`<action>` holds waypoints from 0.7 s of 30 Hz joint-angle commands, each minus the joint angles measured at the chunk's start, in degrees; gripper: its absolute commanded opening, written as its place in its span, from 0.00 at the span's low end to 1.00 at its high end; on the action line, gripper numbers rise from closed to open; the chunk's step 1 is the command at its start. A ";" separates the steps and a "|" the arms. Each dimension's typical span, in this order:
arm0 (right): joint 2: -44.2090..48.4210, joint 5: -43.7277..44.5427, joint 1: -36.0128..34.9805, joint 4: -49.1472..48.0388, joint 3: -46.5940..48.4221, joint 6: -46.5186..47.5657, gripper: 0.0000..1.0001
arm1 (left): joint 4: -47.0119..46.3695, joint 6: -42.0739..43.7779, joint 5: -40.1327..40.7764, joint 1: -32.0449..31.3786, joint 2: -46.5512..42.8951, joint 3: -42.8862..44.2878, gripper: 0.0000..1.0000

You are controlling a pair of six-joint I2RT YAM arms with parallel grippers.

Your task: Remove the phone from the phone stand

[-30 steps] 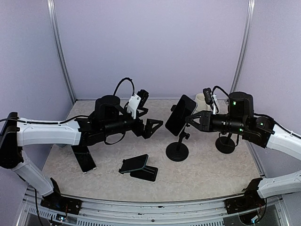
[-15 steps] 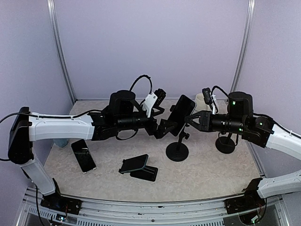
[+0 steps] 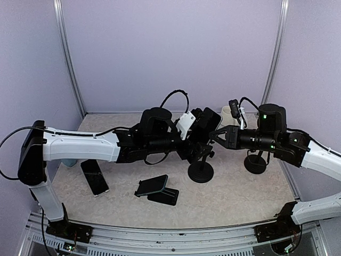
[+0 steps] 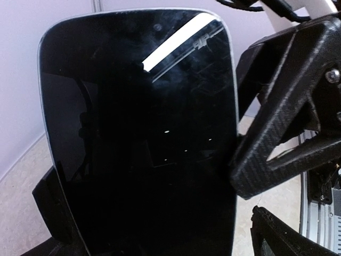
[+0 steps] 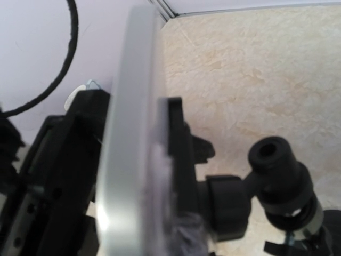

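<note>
The phone (image 3: 209, 121) is a black slab tilted on the phone stand (image 3: 201, 172), a black post on a round base. Its dark screen (image 4: 138, 133) fills the left wrist view. My left gripper (image 3: 199, 134) is open, with one finger (image 4: 50, 205) at the phone's left edge and the other (image 4: 290, 234) off its right edge. My right gripper (image 3: 220, 136) comes in from the right and is shut on the stand's cradle (image 5: 178, 154) behind the phone's silver edge (image 5: 128, 149). One of its fingers (image 4: 287, 106) touches the phone's right edge.
A second phone (image 3: 95, 177) lies flat at the left. A folding stand with a phone (image 3: 157, 189) sits near the front middle. Another round-base stand (image 3: 256, 162) is under the right arm, and a white cup (image 3: 229, 112) is at the back.
The left arm has swung right from mid-table to the phone, and its open jaws now straddle it. The right arm and the stand have not moved.
</note>
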State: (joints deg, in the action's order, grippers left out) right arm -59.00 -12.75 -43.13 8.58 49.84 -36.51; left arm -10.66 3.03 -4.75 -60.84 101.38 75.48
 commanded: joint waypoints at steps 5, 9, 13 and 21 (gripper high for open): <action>0.02 -2.03 -0.97 -2.37 0.20 -0.55 0.00 | 2.25 0.60 16.75 -0.68 3.27 4.50 0.92; 0.12 -2.42 -0.94 -2.42 0.00 -0.66 0.00 | 2.91 0.29 20.25 -0.68 3.98 5.29 0.83; 0.56 -2.23 -0.99 -2.09 -0.31 -0.82 0.00 | 2.53 -0.74 21.25 -0.10 3.46 4.83 0.76; 1.04 -1.14 -0.98 -0.46 -1.04 -0.15 0.00 | 1.14 -4.59 15.79 3.03 -0.38 2.10 0.59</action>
State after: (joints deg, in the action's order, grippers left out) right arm -59.13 -12.16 -43.13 7.79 49.69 -36.95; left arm -8.47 1.98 8.36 -62.78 104.20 78.89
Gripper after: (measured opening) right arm 0.244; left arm 0.754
